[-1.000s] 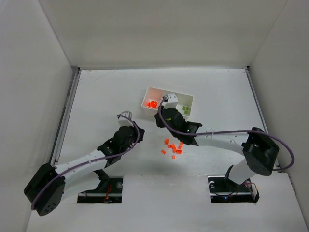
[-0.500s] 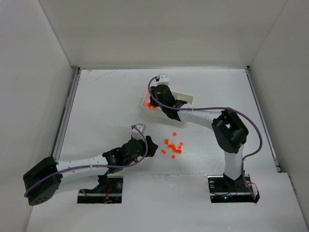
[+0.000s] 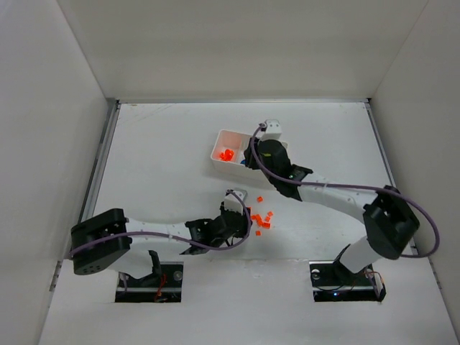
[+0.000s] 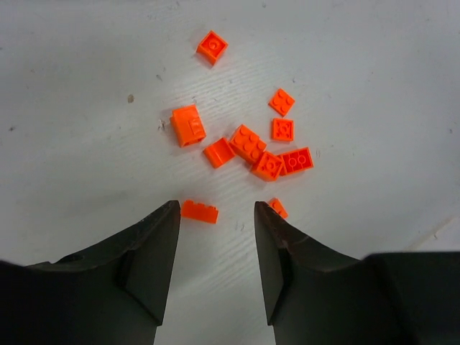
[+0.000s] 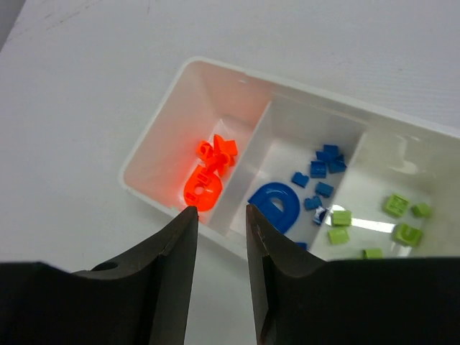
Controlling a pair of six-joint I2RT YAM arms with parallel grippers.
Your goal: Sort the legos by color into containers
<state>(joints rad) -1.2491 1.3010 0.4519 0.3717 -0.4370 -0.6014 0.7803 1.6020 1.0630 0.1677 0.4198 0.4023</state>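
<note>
Several loose orange-red legos (image 4: 266,154) lie on the table just ahead of my left gripper (image 4: 217,210), which is open and holds nothing. One flat orange brick (image 4: 199,211) lies between its fingertips, close to the left one. In the top view this pile (image 3: 261,215) sits right of the left gripper (image 3: 241,218). My right gripper (image 5: 221,210) hangs open and empty above the near edge of the white tray (image 5: 172,129). Its three containers hold orange pieces (image 5: 207,178), blue pieces (image 5: 287,205) and yellow-green pieces (image 5: 397,207).
The right arm (image 3: 323,192) covers the tray's middle and right containers in the top view; only the left container with its orange pieces (image 3: 226,154) shows there. White walls enclose the table on three sides.
The left arm swung right to the loose orange pile and its gripper opened. The right gripper drew back from over the tray's left end toward the middle and opened wider.
</note>
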